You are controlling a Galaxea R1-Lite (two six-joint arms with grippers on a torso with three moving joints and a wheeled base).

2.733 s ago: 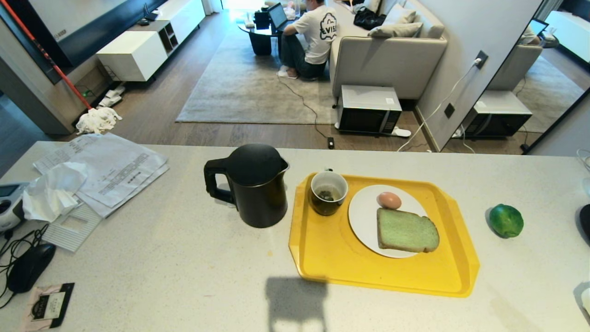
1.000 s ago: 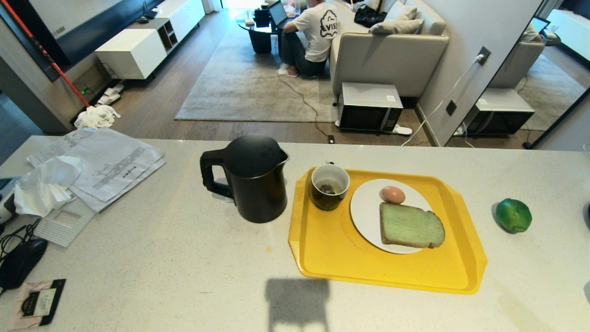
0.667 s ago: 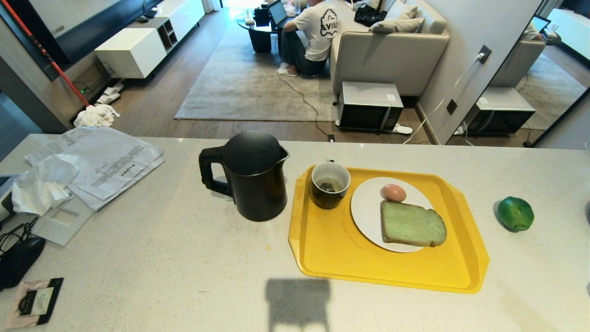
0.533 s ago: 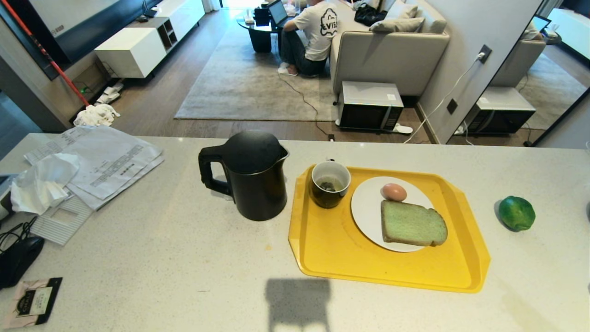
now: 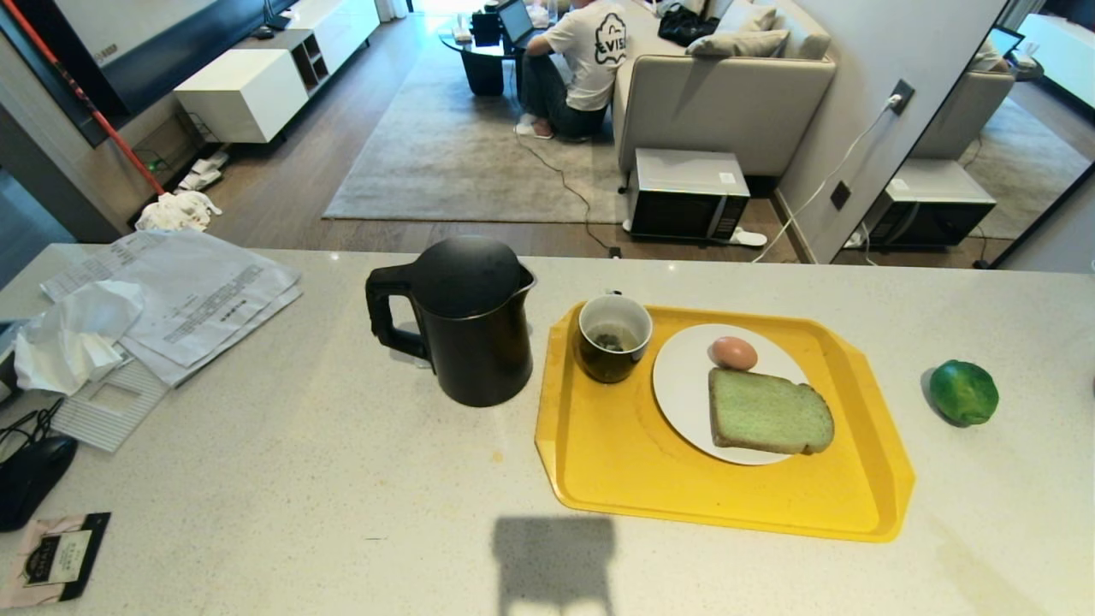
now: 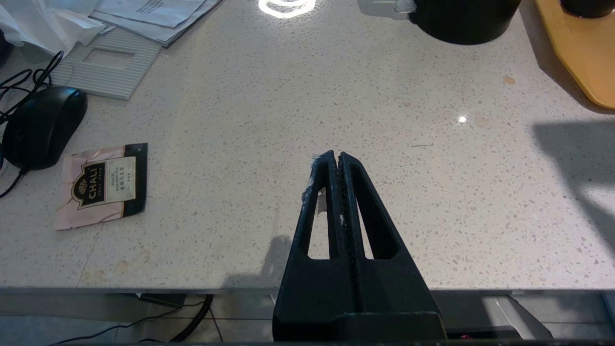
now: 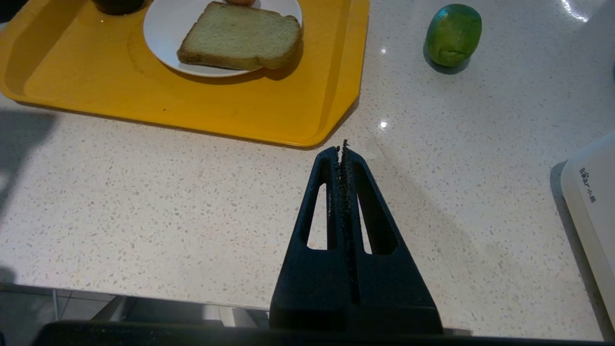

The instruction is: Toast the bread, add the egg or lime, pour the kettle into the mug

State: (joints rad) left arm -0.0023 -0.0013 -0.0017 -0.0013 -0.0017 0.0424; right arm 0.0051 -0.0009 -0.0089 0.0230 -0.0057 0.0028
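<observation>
**Both arms parked at the desk's near edge, breakfast things untouched**

Left gripper (image 6: 338,156): fingers pressed together, holding nothing, hovering over bare desk (image 5: 299,479) at the near edge. Ahead of its fingers and well apart stands the kettle (image 5: 466,321), upright, lid on, handle turned away from the tray. A tea sachet (image 6: 103,185) and a computer mouse (image 6: 43,125) lie off to the side of these fingers

Right gripper (image 7: 343,149): fingers pressed together, empty, just short of the yellow tray's (image 5: 616,462) near corner. Beyond its fingers, the bread (image 7: 240,36) lies flat on a white plate (image 5: 680,385) on the tray, an egg (image 5: 734,352) touching the far crust. The mug (image 5: 613,336) stands on the tray between plate and kettle. The lime (image 7: 453,33) sits on the desk off the tray, ahead of the right fingers, well apart

A person (image 5: 577,64) sits on the floor in the room beyond
</observation>
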